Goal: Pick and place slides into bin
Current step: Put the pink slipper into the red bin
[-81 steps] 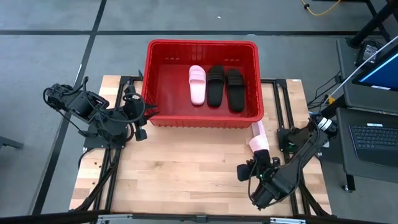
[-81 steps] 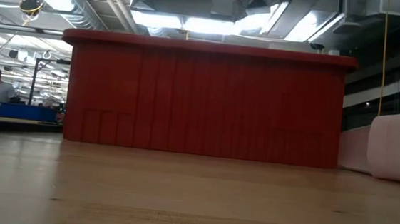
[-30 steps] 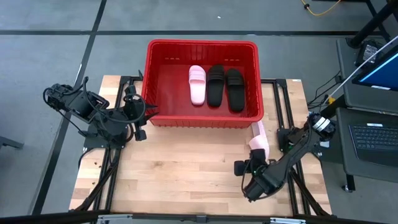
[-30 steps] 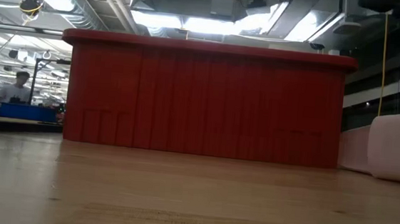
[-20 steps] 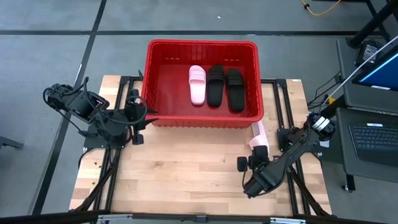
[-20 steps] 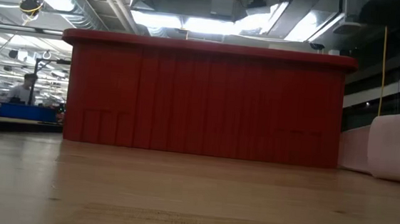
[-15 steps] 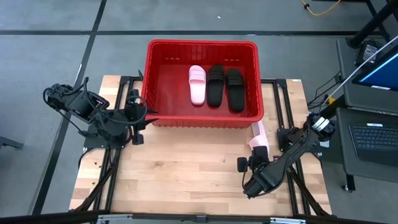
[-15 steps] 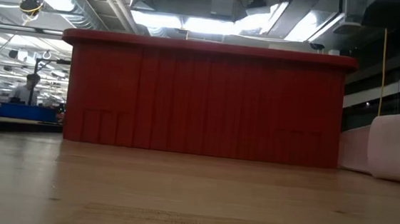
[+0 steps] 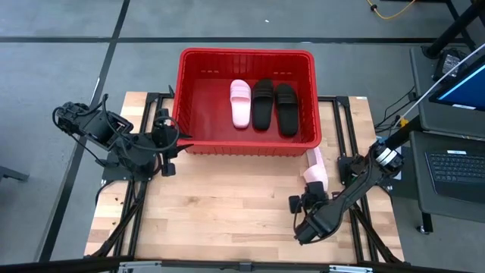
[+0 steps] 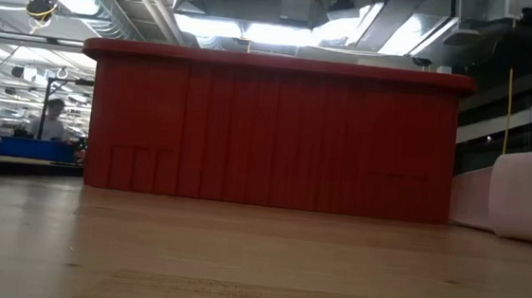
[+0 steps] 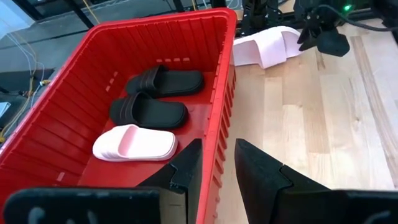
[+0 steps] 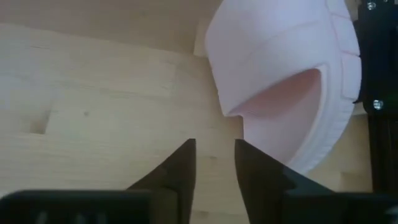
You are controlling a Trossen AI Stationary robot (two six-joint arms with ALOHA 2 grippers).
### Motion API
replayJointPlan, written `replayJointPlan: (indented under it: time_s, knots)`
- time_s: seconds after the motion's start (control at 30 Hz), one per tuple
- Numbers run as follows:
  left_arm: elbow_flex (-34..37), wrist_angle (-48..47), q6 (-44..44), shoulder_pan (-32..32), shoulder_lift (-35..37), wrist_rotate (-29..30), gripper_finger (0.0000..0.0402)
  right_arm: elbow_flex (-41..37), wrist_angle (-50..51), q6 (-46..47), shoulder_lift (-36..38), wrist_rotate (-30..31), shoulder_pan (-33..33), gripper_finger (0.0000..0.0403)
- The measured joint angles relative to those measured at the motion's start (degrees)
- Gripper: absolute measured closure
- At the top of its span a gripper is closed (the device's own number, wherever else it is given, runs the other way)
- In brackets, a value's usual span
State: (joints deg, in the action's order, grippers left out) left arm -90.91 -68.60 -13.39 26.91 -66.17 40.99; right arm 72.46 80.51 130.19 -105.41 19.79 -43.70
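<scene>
The red bin (image 9: 246, 53) stands at the table's far middle. It holds one pale pink slide (image 9: 241, 102) and two black slides (image 9: 262, 104) (image 9: 286, 108) lying flat, side by side. The second pink slide (image 9: 315, 168) lies on the table just in front of the bin's near right corner; it also shows in the right wrist view (image 12: 292, 81). My right gripper (image 9: 303, 201) is partly open and empty, low over the table a little short of this slide's near end. My left gripper (image 9: 170, 144) is partly open and empty, by the bin's near left corner.
Bare wooden table (image 9: 227, 205) stretches in front of the bin. Black frame rails (image 9: 345, 163) run close beside the loose pink slide. A desk with a laptop (image 9: 455, 167) stands off the table's right side. A person (image 10: 52, 118) shows far behind in the low view.
My right gripper has edged slightly toward the loose pink slide, coming down lower over the table. The slides and the bin have stayed where they were.
</scene>
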Motion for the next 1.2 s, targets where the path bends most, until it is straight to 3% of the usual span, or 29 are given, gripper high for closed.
replayJointPlan:
  time_s: [0.37, 0.63, 0.83, 1.0, 1.2]
  knots:
    - [0.0, 0.0, -0.9, 0.0, 0.0, 0.0, 0.0313, -8.4, -6.8, 1.1, 0.0, 0.0, 0.8, 0.0229]
    - [0.0, 0.0, -0.9, 0.0, 0.0, 0.0, 0.0313, -12.2, -8.4, 1.6, 0.0, 0.0, 3.6, 0.0236]
    - [0.0, 0.0, -0.9, 0.0, 0.0, 0.0, 0.0313, -13.2, -8.6, 1.7, 0.0, 4.5, 5.4, 0.0237]
    - [0.0, 0.0, -0.9, 0.0, 0.0, 0.0, 0.0313, -14.0, -9.0, 1.8, 0.0, 4.5, 6.5, 0.0238]
    - [0.0, 0.0, -0.9, 0.0, 0.0, 0.1, 0.0313, -17.4, -15.9, 2.4, 0.2, 3.8, 7.8, 0.0247]
